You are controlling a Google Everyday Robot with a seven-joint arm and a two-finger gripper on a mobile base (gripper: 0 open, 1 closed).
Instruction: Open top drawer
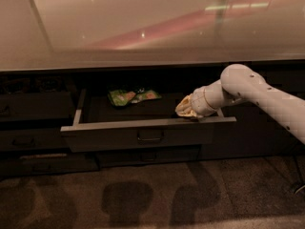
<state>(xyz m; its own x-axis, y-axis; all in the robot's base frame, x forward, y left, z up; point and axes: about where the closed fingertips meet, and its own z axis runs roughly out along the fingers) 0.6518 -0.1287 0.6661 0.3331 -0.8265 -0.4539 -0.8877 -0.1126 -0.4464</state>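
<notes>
From my screen I saw a broad, glossy pale countertop [143,27] running across the top, with a pink streak [157,30] and a greenish-white strip of light [238,6] reflected in it. Two crinkled green foil packets [132,97] lay side by side, touching, on the floor of the top drawer [109,137], toward its back, well to the left of the gripper [187,110], which sat at the front edge near that drawer's right end. At the left I made out a stack of dark shallow drawers [33,106], the lowest with a pale strip [44,155] along its top. Below lay a mottled brown carpet [248,190] carrying soft dark shadows [125,199]
</notes>
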